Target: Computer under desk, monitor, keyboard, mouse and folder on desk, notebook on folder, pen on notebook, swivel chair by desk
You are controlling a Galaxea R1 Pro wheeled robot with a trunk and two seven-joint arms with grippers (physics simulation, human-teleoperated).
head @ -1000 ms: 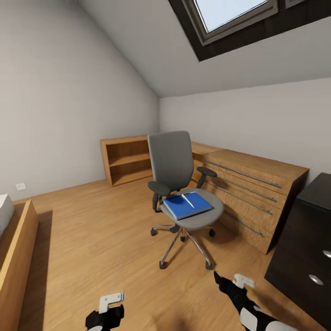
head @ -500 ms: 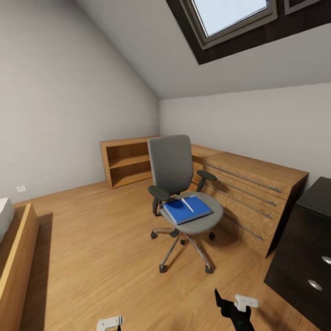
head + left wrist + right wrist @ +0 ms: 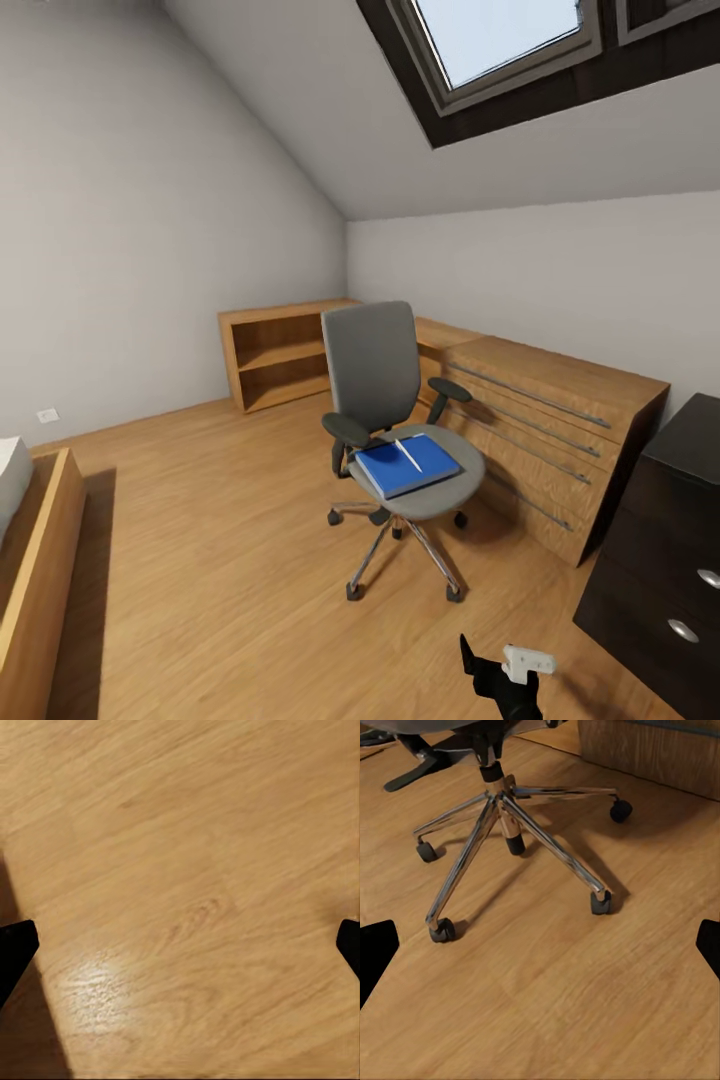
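**A:** Checking head view first. What's sitting where?

**B:** Swivel chair [image 3: 395, 420] is standing mid-floor on the wood floor [image 3: 200, 560], just in front of the wooden drawer cabinet [image 3: 540, 430]. Folder [image 3: 407, 466] is lying flat on the chair seat, pen [image 3: 407, 455] lying on top of it. Can't tell if a notebook is sitting in that stack. Open shelf unit [image 3: 275, 352] is standing behind the chair against the wall. Black drawer unit [image 3: 665, 560] is showing to the right of the chair. Right gripper [image 3: 495, 665] is poking in below the chair, over bare floor, touching nothing.

**A:** Left wrist?

**B:** Left gripper [image 3: 180, 945] is hanging over bare floor, fingertips [image 3: 15, 945] sitting wide apart, released, nothing between them.

**A:** Right wrist?

**B:** Looking at the chair's chrome base [image 3: 502, 817] and casters on the floor, cabinet front just beyond the base. Fingertips [image 3: 375, 945] are spread wide, released, holding nothing, well apart from the nearest caster.
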